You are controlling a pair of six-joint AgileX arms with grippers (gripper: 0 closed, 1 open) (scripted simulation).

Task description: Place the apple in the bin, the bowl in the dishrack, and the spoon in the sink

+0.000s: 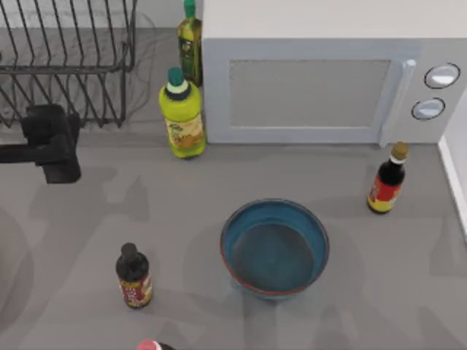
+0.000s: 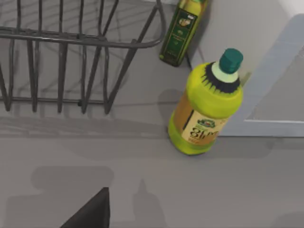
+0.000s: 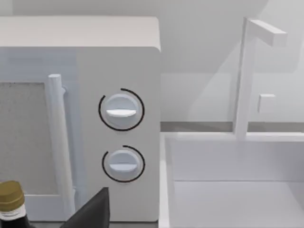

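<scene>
Blue-teal round deep bowl (image 1: 274, 249) sits empty in front of the white microwave (image 1: 321, 80) | dark grey wire dishrack (image 1: 66, 58) stands left of the microwave, so likely left-arm work | black left arm (image 1: 47, 142) beside dishrack, fingers' state cannot be told.

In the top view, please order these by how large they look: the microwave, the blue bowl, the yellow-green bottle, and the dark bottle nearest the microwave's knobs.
1. microwave
2. bowl
3. yellow-green bottle
4. dark bottle

Standing bottles look foreshortened from above.
</scene>
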